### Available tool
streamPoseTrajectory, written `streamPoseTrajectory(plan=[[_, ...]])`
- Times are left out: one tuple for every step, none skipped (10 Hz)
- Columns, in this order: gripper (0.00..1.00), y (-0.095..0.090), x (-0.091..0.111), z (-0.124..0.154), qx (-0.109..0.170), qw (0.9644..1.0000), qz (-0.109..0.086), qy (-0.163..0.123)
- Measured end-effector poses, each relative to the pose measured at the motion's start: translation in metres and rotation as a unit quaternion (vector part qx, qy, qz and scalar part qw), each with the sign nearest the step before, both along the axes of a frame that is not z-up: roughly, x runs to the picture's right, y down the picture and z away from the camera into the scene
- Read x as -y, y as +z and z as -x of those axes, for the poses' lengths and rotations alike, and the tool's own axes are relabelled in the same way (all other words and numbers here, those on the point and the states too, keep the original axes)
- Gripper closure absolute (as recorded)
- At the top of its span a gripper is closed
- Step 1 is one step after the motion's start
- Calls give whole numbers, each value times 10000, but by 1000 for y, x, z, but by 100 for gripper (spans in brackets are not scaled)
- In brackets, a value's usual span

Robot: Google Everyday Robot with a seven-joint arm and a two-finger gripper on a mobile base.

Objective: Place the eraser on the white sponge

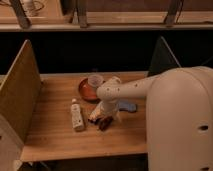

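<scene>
1. The white arm reaches from its bulky body on the right leftward over the table, then bends down at the wrist.
2. The wooden table has an upright panel on its left side and a dark one at far right; the room behind is dark.
3. A red plate sits far of centre, with a clear cup at its far edge.
4. A cream bottle lies left of the gripper, its long axis near-to-far.
5. The sponge lies flat just right of the gripper, its long axis left-right.
6. The gripper points down at mid-table, touching or just over a brown piece; I cannot tell whether it grips anything.
7. The eraser cannot be picked out at the gripper, so its axis is unclear.
</scene>
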State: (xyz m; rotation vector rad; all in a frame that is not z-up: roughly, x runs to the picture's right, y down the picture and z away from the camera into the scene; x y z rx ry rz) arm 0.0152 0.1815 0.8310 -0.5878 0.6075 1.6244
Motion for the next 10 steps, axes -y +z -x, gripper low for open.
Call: streamPoseTrajectory(plan=[[20,0,0,0,2,10000,-3,-11],[20,0,1,-1,-24,10000,-31,-42],[20,1,2,-5,-93,9999,-59,-64],[20,1,3,-8,-152,9998,-76,-65],[20,0,5,-13,-257,9996,-112,-38],[20,-1,7,-16,-321,9994,-161,-9],[20,-2,10,-20,-392,9990,-218,21],[20,-3,13,-24,-447,9986,-266,39],[20,-3,21,-31,-544,9978,-373,48],[20,-2,28,-36,-567,9973,-466,22]])
